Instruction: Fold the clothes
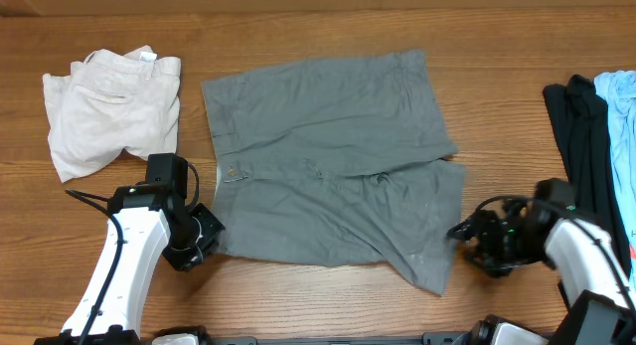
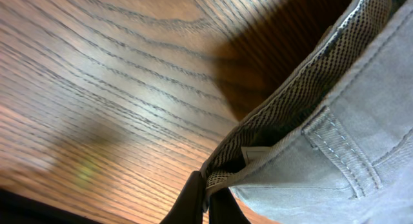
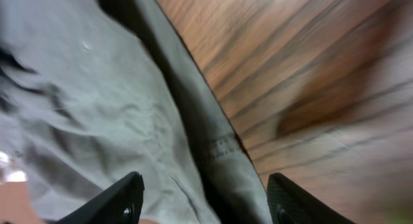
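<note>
Blue garment (image 1: 621, 116) partly off-frame

Left arm (image 1: 124, 258) jaws pinched shut; right arm (image 1: 578, 252) jaws parted.

Warm brown wood-grain table (image 1: 318, 27) under even, soft light

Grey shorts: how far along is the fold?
Done: nothing folded; the grey shorts lie spread flat. In hand: left gripper is pinched on the waistband corner, right gripper stands open astride the leg hem. Left: close the right, then make every fold.
</note>
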You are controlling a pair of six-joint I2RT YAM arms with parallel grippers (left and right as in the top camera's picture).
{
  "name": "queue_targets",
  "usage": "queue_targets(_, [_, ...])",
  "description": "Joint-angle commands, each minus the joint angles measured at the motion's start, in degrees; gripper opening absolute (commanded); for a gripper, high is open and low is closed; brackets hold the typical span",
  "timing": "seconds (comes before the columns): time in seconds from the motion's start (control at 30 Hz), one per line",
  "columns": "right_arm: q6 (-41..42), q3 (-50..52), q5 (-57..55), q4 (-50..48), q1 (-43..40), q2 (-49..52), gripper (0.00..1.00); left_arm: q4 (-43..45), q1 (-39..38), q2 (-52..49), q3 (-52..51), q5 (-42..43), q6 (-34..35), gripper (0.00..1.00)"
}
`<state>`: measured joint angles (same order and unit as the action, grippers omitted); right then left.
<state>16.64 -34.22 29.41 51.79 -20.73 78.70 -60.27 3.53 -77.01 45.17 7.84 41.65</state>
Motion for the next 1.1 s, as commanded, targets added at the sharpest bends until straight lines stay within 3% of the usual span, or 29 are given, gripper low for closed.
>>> queue_targets(0.0, [2.7, 3.1, 4.9, -5.0, 3.8, -0.9, 0.52, -0.2, 0.4, 0.6, 1.0, -3.6, -1.1, 0.04])
queue_targets(0.1, [3.2, 3.2, 4.8, -7.4, 6.0, -0.9, 0.33, -0.7, 0.4, 0.6, 1.0, -4.1, -2.1, 0.04])
queue_targets(0.2, [5.3, 3.2, 1.4, -8.8, 6.1, -0.9, 0.04, -1.3, 0.4, 0.6, 1.0, -6.7, -2.3, 0.04])
queue_targets(0.47, [7.5, -0.2, -1.3, -14.3, 3.3, -0.9, 0.04, -3.5, 2.6, 0.6, 1.0, -12.4, -2.4, 0.04])
queue_targets(0.53, [7.4, -1.0, -1.4, -14.2, 3.2, -0.9, 0.11, -3.4, 3.5, 0.6, 1.0, -12.3, -3.0, 0.04])
queue_targets(0.67, [7.4, -2.2, -2.7, -14.3, 2.5, -0.9, 0.12, -3.4, 4.3, 0.6, 1.0, -12.7, -3.8, 0.04])
queue_targets(0.7, [7.4, -2.5, -2.1, -14.3, 2.3, -0.9, 0.2, -3.4, 4.3, 0.6, 1.0, -12.7, -3.8, 0.04])
queue_targets(0.77, [7.0, -3.0, -0.9, -13.5, 2.2, -0.9, 0.63, -3.4, 4.3, 0.6, 1.0, -12.5, -4.0, 0.04])
queue_targets(0.8, [7.0, -3.3, -0.8, -12.4, 2.2, -0.9, 0.7, -3.4, 4.3, 0.6, 1.0, -12.3, -4.0, 0.04])
queue_targets(1.07, [3.9, -4.1, 1.3, 3.3, 2.2, -0.9, 0.75, -3.1, 4.3, 0.6, 1.0, -12.2, -4.4, 0.04])
